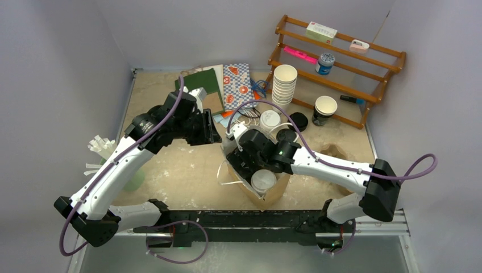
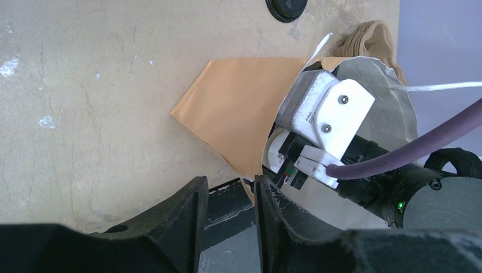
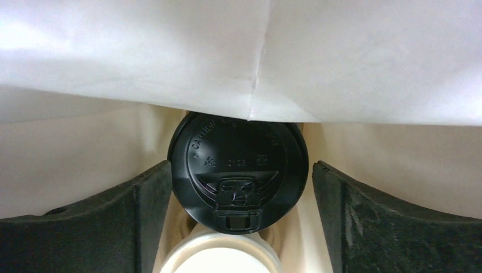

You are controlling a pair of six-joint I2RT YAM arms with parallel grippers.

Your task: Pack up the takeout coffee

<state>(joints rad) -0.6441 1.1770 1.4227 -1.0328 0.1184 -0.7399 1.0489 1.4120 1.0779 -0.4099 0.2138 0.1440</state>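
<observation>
Takeout coffee (image 1: 263, 181) sits inside the paper bag (image 1: 271, 194), the black-lidded cup (image 3: 239, 153) just beside the white-lidded cup (image 3: 219, 256). Left gripper (image 2: 230, 187) hovers by the bag's open edge, jaws partly apart and empty; right gripper (image 3: 241, 170) reaches into the bag, jaws wide either side of the black-lidded cup.

A wooden rack (image 1: 399, 61) stands at the back right, a stack of white cups (image 1: 284, 84) just beside it, a dark lidless cup (image 1: 324, 110) near.
</observation>
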